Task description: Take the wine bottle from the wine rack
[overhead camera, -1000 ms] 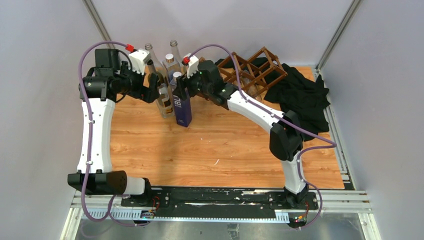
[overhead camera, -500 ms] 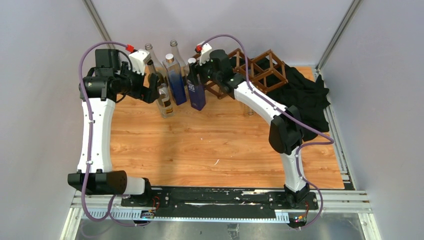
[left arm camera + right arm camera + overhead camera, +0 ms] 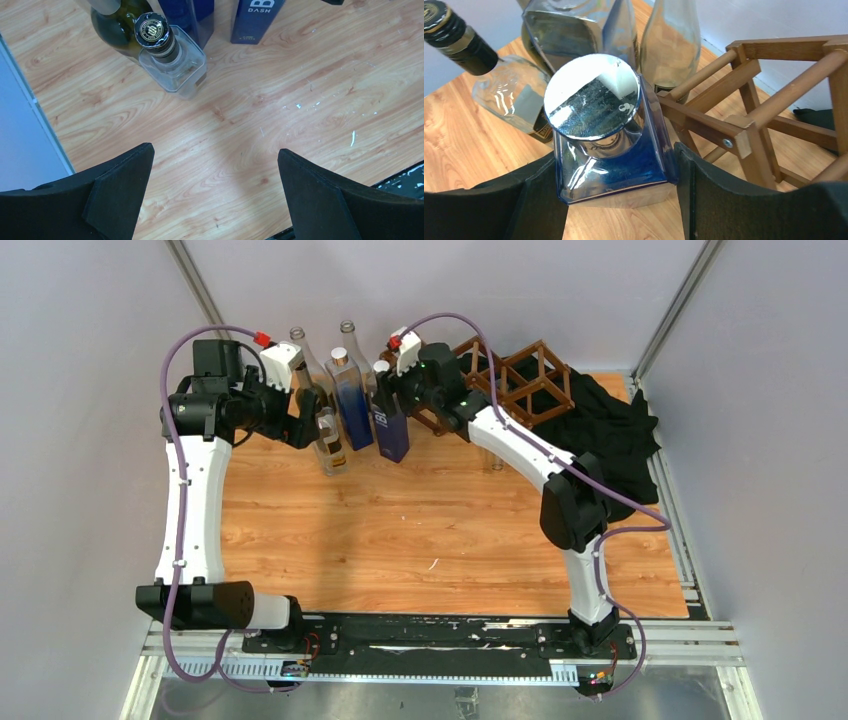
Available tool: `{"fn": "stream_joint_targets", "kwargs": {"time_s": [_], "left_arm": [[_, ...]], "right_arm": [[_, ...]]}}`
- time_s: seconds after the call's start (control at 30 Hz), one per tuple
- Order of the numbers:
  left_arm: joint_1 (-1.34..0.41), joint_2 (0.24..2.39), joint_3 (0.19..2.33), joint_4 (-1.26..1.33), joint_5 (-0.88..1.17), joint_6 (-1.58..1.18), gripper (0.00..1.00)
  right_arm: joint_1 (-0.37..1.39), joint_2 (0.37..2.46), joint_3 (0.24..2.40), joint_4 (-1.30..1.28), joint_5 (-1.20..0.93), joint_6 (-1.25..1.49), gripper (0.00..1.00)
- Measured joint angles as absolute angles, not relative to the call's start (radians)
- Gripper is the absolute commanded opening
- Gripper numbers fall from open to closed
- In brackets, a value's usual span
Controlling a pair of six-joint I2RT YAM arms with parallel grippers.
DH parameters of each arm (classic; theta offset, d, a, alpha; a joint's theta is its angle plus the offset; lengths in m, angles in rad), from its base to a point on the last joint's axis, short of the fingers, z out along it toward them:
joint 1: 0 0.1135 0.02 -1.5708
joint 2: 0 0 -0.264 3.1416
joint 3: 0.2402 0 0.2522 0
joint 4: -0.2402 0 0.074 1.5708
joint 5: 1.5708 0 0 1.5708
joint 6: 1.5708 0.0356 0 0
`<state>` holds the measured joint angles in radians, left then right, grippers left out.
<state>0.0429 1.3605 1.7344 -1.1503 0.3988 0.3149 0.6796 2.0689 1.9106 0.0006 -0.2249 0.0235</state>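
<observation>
The right claw (image 3: 616,195), jaws half-spread, grips two flat sides of the blue wine bottle (image 3: 596,100). The bottle stands upright outside the wine rack (image 3: 744,132), just beside the rack's left end. Other bottles crowd close behind and to the left, among them a clear bottle with a black cap (image 3: 172,65). The left claw (image 3: 212,155), spread wide and empty, hangs over bare bench (image 3: 300,85). A black cloth (image 3: 610,430) lies at the rack's right.
</observation>
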Motion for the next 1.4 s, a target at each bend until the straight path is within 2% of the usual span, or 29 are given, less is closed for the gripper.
{"fn": "stream_joint_targets", "kwargs": {"time_s": [0.07,0.13,0.23,0.27,0.3,0.33,0.7,0.9,1.1,1.23,1.4], "left_arm": [[0.043,1.361,1.734,-1.150,0.400,0.315,1.00],[0.043,1.361,1.734,-1.150,0.401,0.315,1.00],[0.043,1.359,1.734,-1.150,0.403,0.315,1.00],[0.043,1.358,1.734,-1.150,0.404,0.315,1.00],[0.043,1.356,1.734,-1.150,0.405,0.315,1.00],[0.043,1.355,1.734,-1.150,0.405,0.315,1.00],[0.043,1.347,1.734,-1.150,0.407,0.315,1.00],[0.043,1.347,1.734,-1.150,0.407,0.316,1.00],[0.043,1.347,1.734,-1.151,0.408,0.322,1.00],[0.043,1.347,1.732,-1.151,0.411,0.322,1.00],[0.043,1.353,1.731,-1.151,0.421,0.322,1.00]], "right_arm": [[0.684,2.065,1.907,-0.002,-0.234,0.023,0.03],[0.688,2.065,1.907,-0.004,-0.244,0.024,0.14],[0.690,2.065,1.907,-0.010,-0.249,0.024,0.49],[0.690,2.065,1.907,-0.011,-0.250,0.025,0.69],[0.690,2.065,1.907,-0.012,-0.250,0.025,0.84],[0.690,2.064,1.907,-0.013,-0.250,0.025,0.88],[0.692,1.984,1.845,-0.062,-0.229,0.049,0.96],[0.692,1.845,1.783,-0.110,-0.170,0.074,0.98],[0.680,1.586,1.567,-0.159,-0.075,0.148,0.99],[0.618,1.461,1.385,-0.200,-0.002,0.234,0.96],[0.500,1.447,1.223,-0.270,0.060,0.332,0.92]]}}
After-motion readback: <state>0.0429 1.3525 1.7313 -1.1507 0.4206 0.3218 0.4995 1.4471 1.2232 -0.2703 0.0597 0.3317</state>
